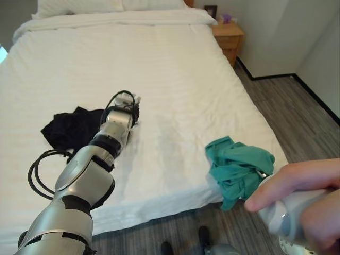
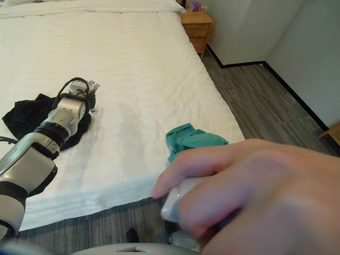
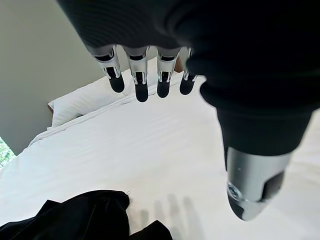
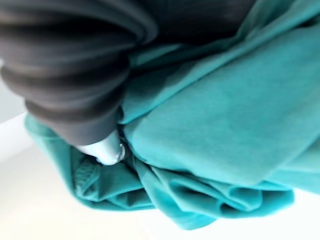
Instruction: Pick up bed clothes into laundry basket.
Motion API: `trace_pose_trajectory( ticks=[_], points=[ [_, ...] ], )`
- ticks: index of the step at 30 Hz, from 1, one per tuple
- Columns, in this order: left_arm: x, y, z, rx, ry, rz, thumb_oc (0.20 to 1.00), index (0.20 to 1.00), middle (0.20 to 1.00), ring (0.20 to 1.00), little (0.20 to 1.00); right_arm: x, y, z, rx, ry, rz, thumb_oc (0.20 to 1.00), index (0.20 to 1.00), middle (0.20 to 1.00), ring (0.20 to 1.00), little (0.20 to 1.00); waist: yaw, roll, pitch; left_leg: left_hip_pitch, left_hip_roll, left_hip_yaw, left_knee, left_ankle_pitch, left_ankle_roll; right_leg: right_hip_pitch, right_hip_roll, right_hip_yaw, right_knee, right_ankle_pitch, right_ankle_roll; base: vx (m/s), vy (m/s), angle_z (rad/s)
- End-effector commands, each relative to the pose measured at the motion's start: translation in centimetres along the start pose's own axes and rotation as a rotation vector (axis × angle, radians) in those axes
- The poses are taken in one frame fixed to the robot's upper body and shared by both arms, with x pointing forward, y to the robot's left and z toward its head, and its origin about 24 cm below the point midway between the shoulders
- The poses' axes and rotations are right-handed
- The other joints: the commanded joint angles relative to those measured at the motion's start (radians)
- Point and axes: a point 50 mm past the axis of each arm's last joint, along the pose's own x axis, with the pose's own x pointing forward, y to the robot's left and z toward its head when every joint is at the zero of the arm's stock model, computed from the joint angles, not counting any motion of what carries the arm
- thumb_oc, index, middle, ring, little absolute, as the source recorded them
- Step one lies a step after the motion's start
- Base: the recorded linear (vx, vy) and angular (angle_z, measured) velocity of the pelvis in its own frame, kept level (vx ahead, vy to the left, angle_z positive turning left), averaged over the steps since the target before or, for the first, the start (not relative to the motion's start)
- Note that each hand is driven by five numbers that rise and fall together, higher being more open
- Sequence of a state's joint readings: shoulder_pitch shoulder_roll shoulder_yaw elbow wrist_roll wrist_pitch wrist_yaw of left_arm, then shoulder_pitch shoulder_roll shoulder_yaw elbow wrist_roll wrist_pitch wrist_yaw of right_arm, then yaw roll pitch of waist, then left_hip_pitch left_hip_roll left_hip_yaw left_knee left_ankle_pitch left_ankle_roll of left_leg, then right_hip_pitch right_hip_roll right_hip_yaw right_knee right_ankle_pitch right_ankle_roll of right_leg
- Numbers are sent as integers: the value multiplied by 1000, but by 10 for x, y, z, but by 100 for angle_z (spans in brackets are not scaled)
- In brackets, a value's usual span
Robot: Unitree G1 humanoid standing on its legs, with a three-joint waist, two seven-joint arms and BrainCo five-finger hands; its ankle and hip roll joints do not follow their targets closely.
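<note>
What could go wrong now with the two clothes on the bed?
1. The crumpled teal cloth garment lies at the bed's near edge; a loose grasp by the right hand could let it slip to the floor.
2. The left hand, fingers straight, is beside the black crumpled garment and could push it away.

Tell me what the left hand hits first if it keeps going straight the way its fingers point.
Probably nothing but bare white bedsheet. The left hand, fingers straight, points up the bed toward the pillows; the black garment lies beside and behind it, out of that line. Depth is hard to judge.
</note>
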State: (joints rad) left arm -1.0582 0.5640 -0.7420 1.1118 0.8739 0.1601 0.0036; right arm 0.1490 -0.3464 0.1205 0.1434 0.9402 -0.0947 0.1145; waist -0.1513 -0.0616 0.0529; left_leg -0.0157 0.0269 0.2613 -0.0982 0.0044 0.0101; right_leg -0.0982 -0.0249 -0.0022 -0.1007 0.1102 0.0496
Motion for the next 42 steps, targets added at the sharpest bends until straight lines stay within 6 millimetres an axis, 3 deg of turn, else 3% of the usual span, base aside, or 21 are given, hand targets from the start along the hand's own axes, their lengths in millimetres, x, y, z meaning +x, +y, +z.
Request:
trace_pose_trajectory(
  ticks=[1, 9, 14, 21, 23, 24, 25, 26, 32, 42],
  points=[
    [2, 3, -33, -122, 137, 32, 1000, 1000, 1000, 1000, 1000, 8, 11, 29, -65, -111, 99, 200, 200, 200, 200, 200, -8, 4, -12, 82, 53, -64, 11, -27, -80, 53, -41, 2, 13, -21, 129, 20, 26, -13],
    [-16, -54, -74, -162, 255, -118, 1000, 1000, 1000, 1000, 1000, 7, 11, 22, -43, -82, 95, 200, 200, 200, 200, 200, -17, 20, -54, 99, 52, -59, 11, -27, -87, 72, -50, -3, 13, -20, 128, 21, 15, -8],
    [-7, -27, -50, -228, 161, -10, 1000, 1000, 1000, 1000, 1000, 8, 10, 23, -44, -104, 76, 200, 200, 200, 200, 200, 21, 20, -44, 83, 47, -99, 11, -19, -83, 83, -59, -40, 13, -26, 126, -23, -5, 21],
    [-16, -60, -56, -234, 189, -75, 1000, 1000, 1000, 1000, 1000, 3, 8, 25, -108, -92, 87, 200, 200, 200, 200, 200, 21, 13, -52, 86, 46, -94, 11, -18, -82, 87, -60, -38, 13, -24, 125, -15, 4, 11],
    [-18, -64, -59, -232, 196, -87, 1000, 1000, 1000, 1000, 1000, 2, 6, 25, -110, -97, 74, 200, 200, 200, 200, 200, 20, 13, -53, 86, 46, -93, 11, -19, -81, 87, -61, -39, 13, -23, 125, -6, 7, -6],
    [-12, -52, -45, -247, 173, -59, 1000, 1000, 1000, 1000, 1000, 3, 4, 24, -118, -91, 58, 200, 200, 200, 200, 200, 16, 14, -57, 87, 45, -93, 11, -21, -81, 88, -61, -37, 13, -23, 125, -5, 6, -5],
    [-12, -51, -45, -247, 172, -58, 1000, 1000, 1000, 1000, 1000, 3, 4, 25, -118, -93, 57, 200, 200, 200, 200, 200, 17, 14, -56, 87, 45, -93, 11, -21, -81, 88, -61, -37, 13, -23, 125, 0, 0, 0],
    [-112, -55, -227, -580, 520, 245, 1000, 1000, 1000, 1000, 1000, -10, -14, 31, -160, -102, 17, 200, 200, 200, 200, 200, 155, -58, 10, 31, 30, -172, 11, -13, -61, 78, -80, -97, 13, -14, 131, 0, 0, 0],
    [-107, -52, -231, -582, 546, 220, 1000, 1000, 1000, 1000, 1000, -11, -16, 29, -165, -89, 3, 200, 200, 200, 200, 200, 145, -53, 0, 36, 27, -162, 11, -17, -59, 75, -85, -86, 13, -13, 135, 24, 37, -15],
    [-127, -34, -274, -548, 694, 225, 1000, 1000, 1000, 1000, 1000, -11, -15, 24, -147, -67, 16, 200, 200, 200, 200, 200, 148, -96, 15, 12, 36, -163, 11, -8, -61, 54, -79, -92, 13, -3, 143, -8, -4, 10]
  ],
)
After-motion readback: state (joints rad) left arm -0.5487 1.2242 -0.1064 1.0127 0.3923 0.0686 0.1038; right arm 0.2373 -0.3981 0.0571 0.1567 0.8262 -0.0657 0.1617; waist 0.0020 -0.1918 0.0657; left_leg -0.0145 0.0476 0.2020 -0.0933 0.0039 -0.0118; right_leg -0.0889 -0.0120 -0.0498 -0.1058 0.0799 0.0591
